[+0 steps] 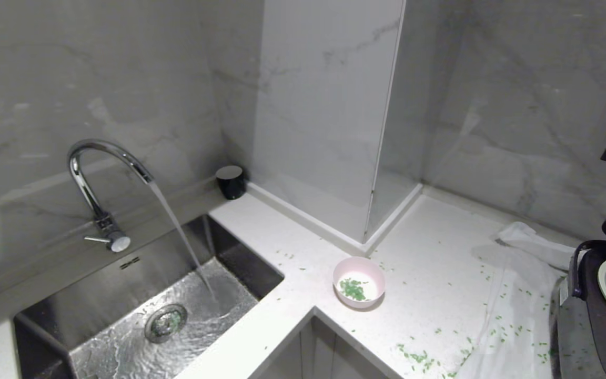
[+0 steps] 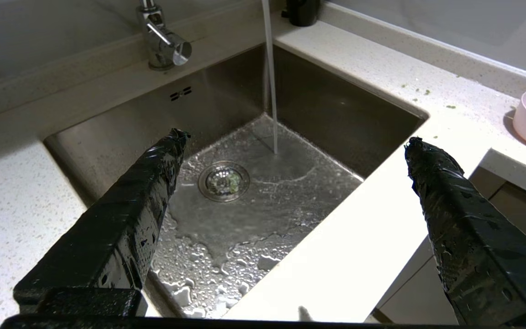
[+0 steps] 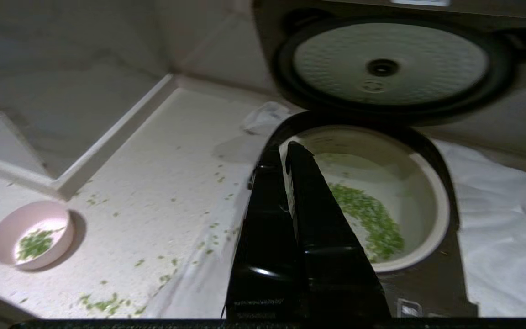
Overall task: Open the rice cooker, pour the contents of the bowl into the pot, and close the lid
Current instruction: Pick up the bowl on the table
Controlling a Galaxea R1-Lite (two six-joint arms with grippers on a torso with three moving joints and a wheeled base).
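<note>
Right gripper [image 3: 282, 151] hovering pinched shut, empty, over near rim of pot [image 3: 432, 192]; raised lid [image 3: 388, 64] standing beyond, awaiting closing. Left gripper [image 2: 292, 137] idling agape over sink [image 2: 336, 114].

There is one rice cooker [image 3: 427, 283] at the counter's [image 1: 440, 252] right edge, with one pot [image 3: 423, 183] and one lid [image 3: 381, 64]. One bowl [image 1: 359, 281] sits near the counter's inner corner. One sink [image 1: 124, 273], one faucet [image 1: 92, 173], one dark cup [image 1: 230, 181] and one white cloth [image 1: 534, 273] show. Green contents [image 3: 372, 219] are too many to count. Two claws: left claw [image 2: 292, 137], right claw [image 3: 281, 151].
</note>
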